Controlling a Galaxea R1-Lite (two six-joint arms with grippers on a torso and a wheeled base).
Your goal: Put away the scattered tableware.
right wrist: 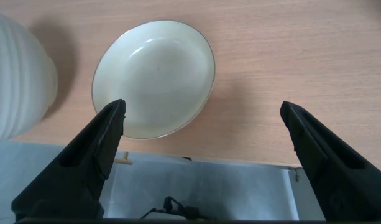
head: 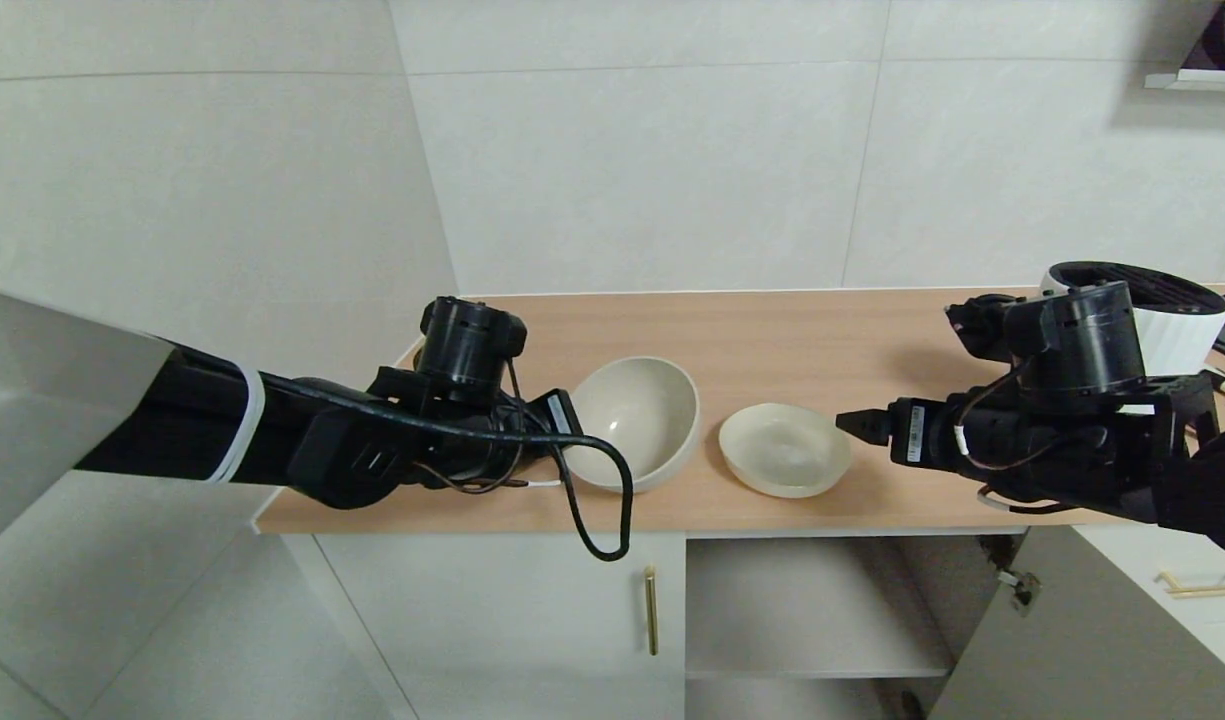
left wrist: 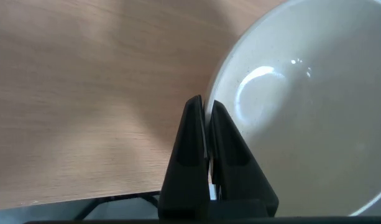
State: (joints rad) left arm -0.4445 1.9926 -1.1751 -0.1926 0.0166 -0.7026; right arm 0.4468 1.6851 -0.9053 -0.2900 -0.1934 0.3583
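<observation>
A: Left gripper [left wrist: 207,107]?
B: Fingers pinched together on the rim of the deep bowl [left wrist: 302,124], which sits on the wooden counter [head: 792,330].
A: Right gripper [right wrist: 202,118]?
B: Spread wide, holding nothing, just beside the shallow dish [right wrist: 153,78] near the bowl.

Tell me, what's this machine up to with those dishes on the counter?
A two-armed robot is tidying tableware on a wooden counter. Its left gripper is shut on the rim of the larger bowl, which looks tipped rather than sitting flat. Its right gripper is open and hangs right beside the small dish, which rests on the counter untouched. Below the counter, a cupboard stands open with a bare shelf, possibly where the dishes will go.
</observation>
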